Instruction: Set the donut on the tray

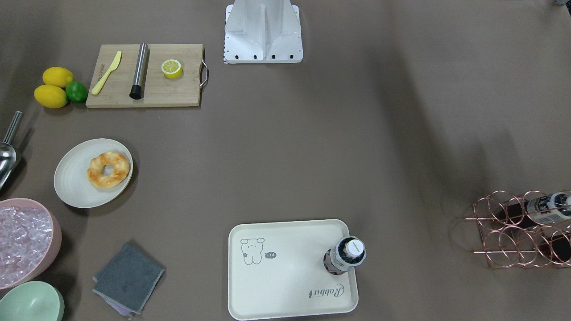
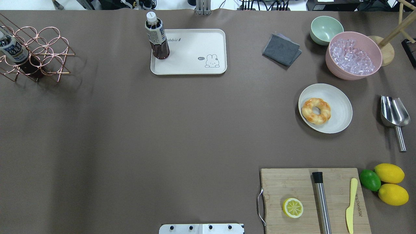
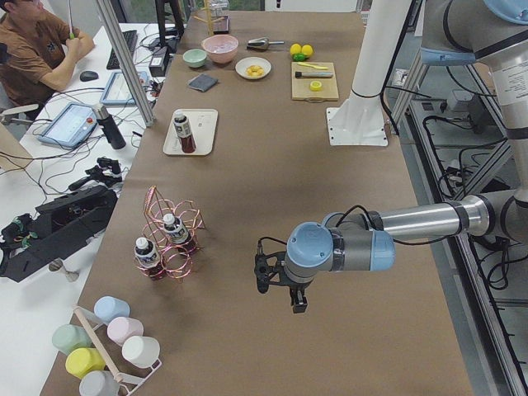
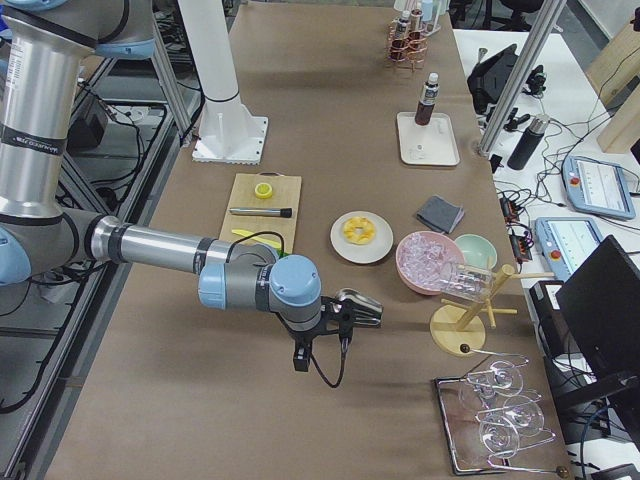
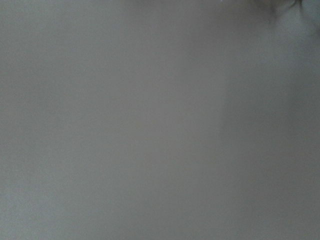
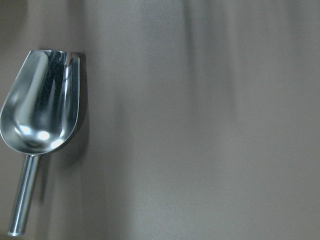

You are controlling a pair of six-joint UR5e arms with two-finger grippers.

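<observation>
The donut point(image 2: 308, 112) lies on a plate point(image 2: 339, 107), well apart from the tray point(image 2: 191, 55). I cannot tell how open the left end effector point(image 3: 261, 273) or the right end effector point(image 4: 340, 318) is.

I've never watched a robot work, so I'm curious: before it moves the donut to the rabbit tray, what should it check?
1. Donut free to grab: ok, it lies alone on the round plate.
2. Room on the tray: ok, only a drink bottle stands in one corner.
3. Right hand over the donut: not ok, it hangs by the metal scoop, away from the plate.
4. Right hand open: cannot tell, only a side view shows it.
5. Left hand clear of the route: ok, it hangs near the wire bottle rack.
</observation>
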